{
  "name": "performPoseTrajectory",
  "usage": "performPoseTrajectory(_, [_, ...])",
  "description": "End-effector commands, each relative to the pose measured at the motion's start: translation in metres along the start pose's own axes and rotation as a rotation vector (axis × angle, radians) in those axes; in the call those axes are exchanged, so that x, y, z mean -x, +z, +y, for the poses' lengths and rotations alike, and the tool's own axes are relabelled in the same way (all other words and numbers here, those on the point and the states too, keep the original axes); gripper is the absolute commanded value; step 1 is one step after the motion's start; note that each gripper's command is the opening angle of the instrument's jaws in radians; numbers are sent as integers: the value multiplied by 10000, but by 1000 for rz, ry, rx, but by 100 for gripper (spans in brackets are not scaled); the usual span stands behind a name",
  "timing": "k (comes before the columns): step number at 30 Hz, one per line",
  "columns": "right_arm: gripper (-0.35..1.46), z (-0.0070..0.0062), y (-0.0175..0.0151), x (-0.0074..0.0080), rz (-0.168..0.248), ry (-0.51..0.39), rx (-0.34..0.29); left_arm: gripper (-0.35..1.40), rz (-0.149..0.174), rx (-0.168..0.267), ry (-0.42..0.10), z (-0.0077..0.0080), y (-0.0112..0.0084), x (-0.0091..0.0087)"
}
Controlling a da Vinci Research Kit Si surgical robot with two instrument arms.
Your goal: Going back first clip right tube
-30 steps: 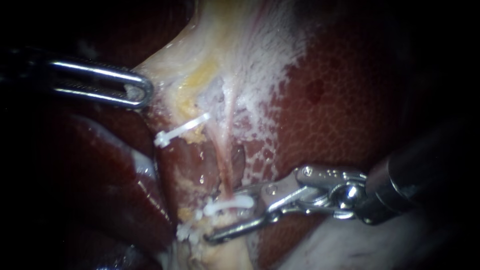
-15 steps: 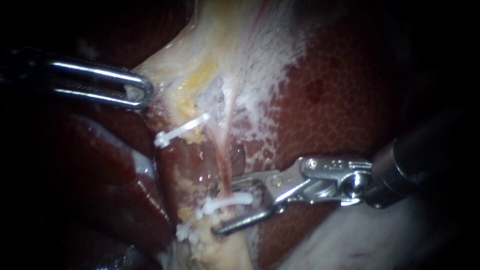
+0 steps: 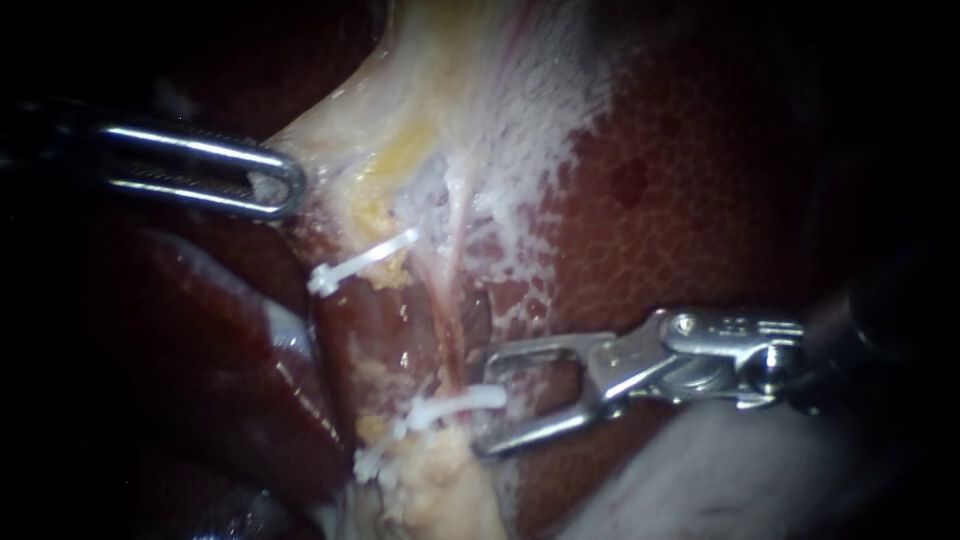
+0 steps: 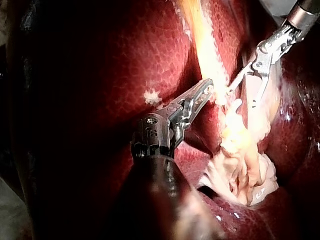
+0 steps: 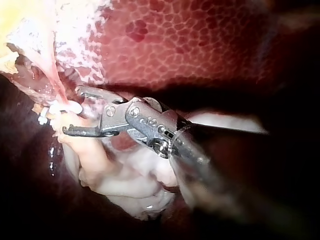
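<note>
Dark red liver (image 3: 700, 200), mottled with a fine pale net, fills the background of the endoscope view. A sheet of pale tissue (image 3: 400, 90) and a patch of yellowish fat (image 3: 385, 190) run down its middle. My left instrument (image 3: 272, 182) comes in from the left, and its jaws are clamped together on the edge of the pale tissue, which is drawn out towards them in a point. The left wrist view shows the same closed tip set on the pale band. The right tube (image 3: 450, 300), a thin pinkish strand, runs down from the pale sheet and carries a white clip (image 3: 455, 405) lying across it low down. My right instrument (image 3: 487, 400) enters from the right with its jaws wide apart and holding nothing, one jaw above the level of that clip and one below. The jaw tips stand just beside the clip's right end, and I cannot tell whether they touch it. In the right wrist view the clip lies just ahead of the spread jaws, with the tube rising from it. A second white clip (image 3: 362, 258) sits higher and further left, slanting across tissue beside the fat, apart from both instruments. Some white pieces (image 3: 372, 460) lie below and left of the first clip, half buried in fat, too unclear to name.
</note>
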Motion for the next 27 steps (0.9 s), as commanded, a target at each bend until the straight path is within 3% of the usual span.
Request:
performPoseTrajectory(1, [60, 1, -5, -1, 0, -10, 5, -33, 0, 0, 1, 1, 1, -1])
performPoseTrajectory(7, [60, 5, -42, -15, 6, -50, 41, -33, 0, 1, 3, 7, 3, -4])
performPoseTrajectory(13, [60, 4, -66, -28, 5, -78, 40, -33, -1, 1, 5, 12, 5, -7])
performPoseTrajectory(23, [60, 0, -74, -35, 5, -79, 36, -33, -1, 3, 14, 22, 9, -13])
performPoseTrajectory(27, [60, -1, -75, -34, 5, -79, 36, -33, 9, 16, 5, 33, 18, -24])
